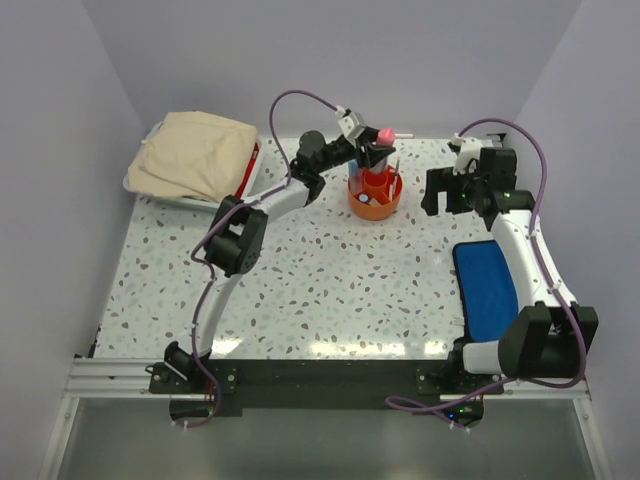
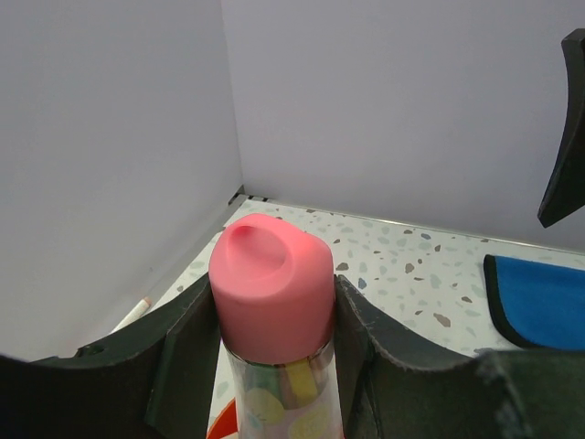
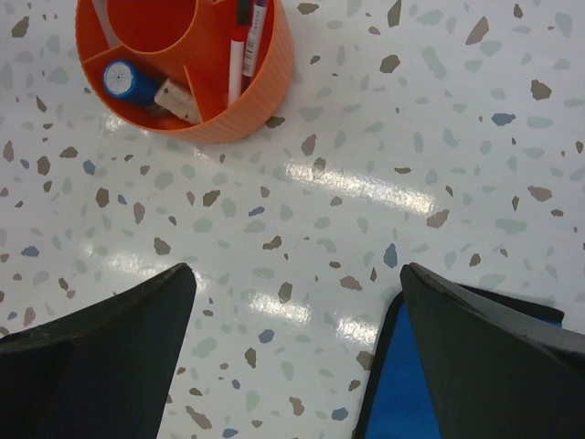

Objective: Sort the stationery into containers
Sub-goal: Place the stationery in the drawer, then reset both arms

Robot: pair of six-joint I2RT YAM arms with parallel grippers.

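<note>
Evidently the left fingers (image 2: 183, 366) clamp the pink-capped tube (image 2: 271, 302) upright over the orange tub (image 3: 260, 87), ready to lower it in, while the right fingers (image 3: 101, 347) hang spread and empty.

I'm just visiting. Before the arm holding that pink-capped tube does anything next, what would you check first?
1. Clear tube gripped between the fingers of the left hand: ok.
2. Tube positioned over the orange tub: ok, judging by the top view.
3. Which compartment lies under the tube: cannot tell.
4. Tub standing upright on the table: ok.
5. Right hand open, empty and apart from the tub: ok.
</note>
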